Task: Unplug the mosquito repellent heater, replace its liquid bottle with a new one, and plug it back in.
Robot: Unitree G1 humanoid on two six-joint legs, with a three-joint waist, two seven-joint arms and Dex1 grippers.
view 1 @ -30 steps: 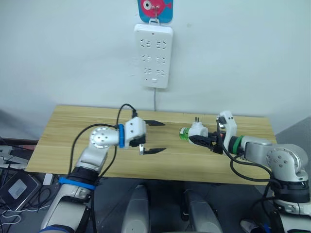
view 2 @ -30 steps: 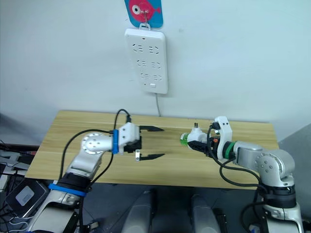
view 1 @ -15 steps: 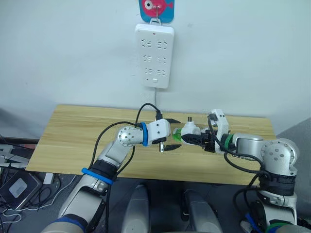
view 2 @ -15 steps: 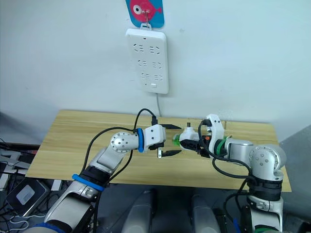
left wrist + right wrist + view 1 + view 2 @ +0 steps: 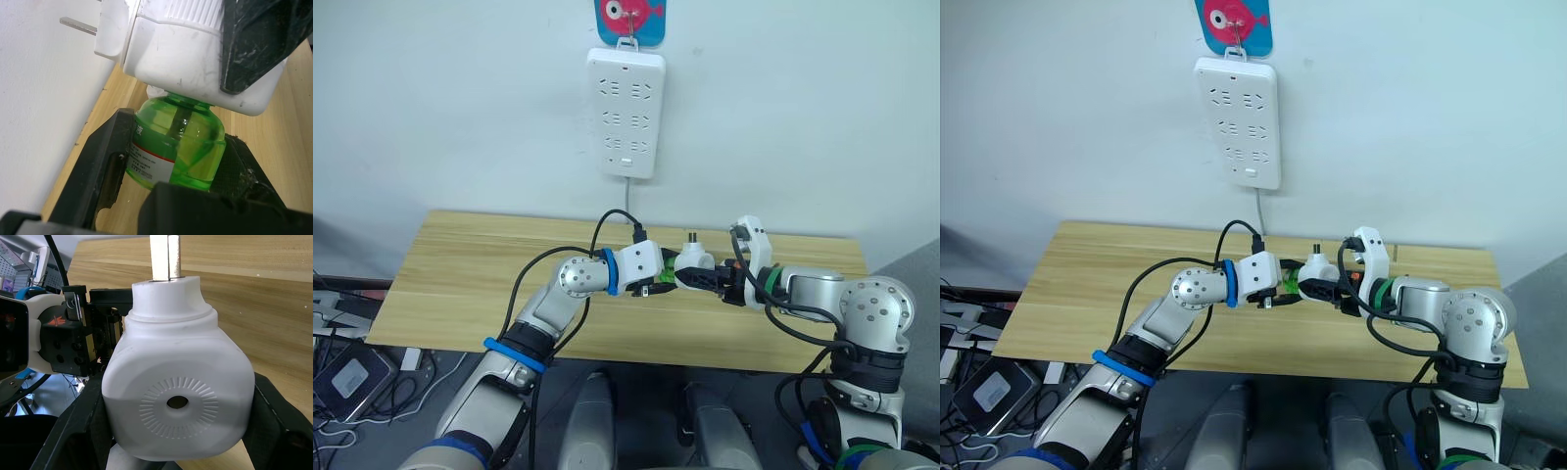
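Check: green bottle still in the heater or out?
In. The green bottle has its neck up inside the heater; left claw grips it.

Sitting between the right gripper's jaws: the mosquito repellent heater, held over the table, plug prongs pointing up. Sticking out of the heater toward the left gripper and lying between that gripper's jaws: the liquid bottle. Hanging on the wall behind both jaws, above the table: the power strip.
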